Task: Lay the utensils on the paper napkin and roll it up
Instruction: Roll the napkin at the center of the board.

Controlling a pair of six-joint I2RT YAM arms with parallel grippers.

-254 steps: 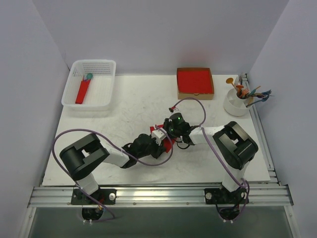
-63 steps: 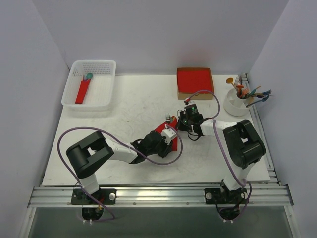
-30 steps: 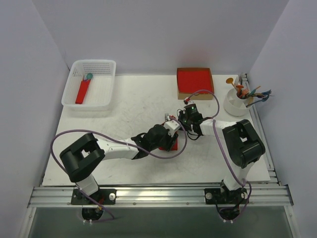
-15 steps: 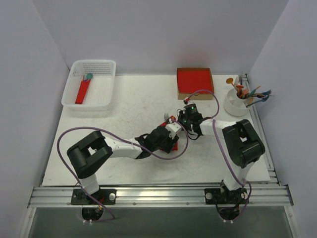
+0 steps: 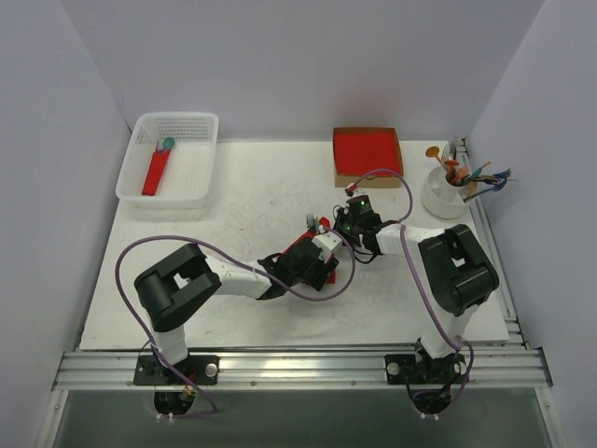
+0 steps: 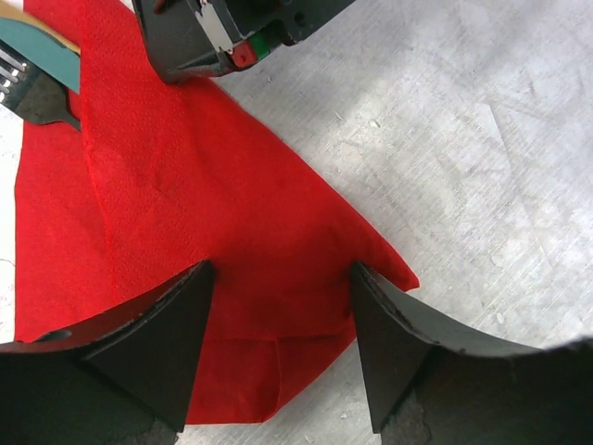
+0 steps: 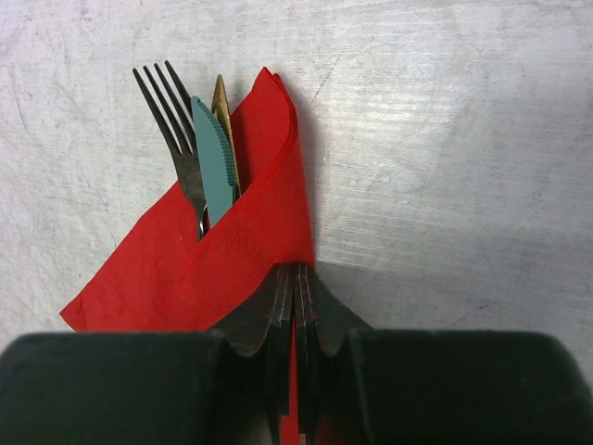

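Observation:
The paper napkin (image 7: 250, 241) is bright red and folded over the utensils. A dark grey fork (image 7: 171, 120), a teal knife (image 7: 211, 158) and a gold-coloured piece (image 7: 222, 107) poke out of its top. My right gripper (image 7: 296, 269) is shut on the napkin's folded edge. My left gripper (image 6: 283, 278) is open and straddles the napkin's (image 6: 213, 213) lower corner, with red paper between the fingers. From above, the fork tines (image 5: 311, 222) show beside both grippers at the table's middle.
At the back left is a white basket (image 5: 201, 159) holding a red roll with a teal spoon head (image 5: 156, 171). A cardboard box (image 5: 368, 179) with a red stack stands at the back. A white cup (image 5: 438, 201) of colourful cutlery is at the right.
My left gripper's jaws have spread wider over the napkin. The left arm has shifted a little. The right gripper has kept its hold on the napkin edge.

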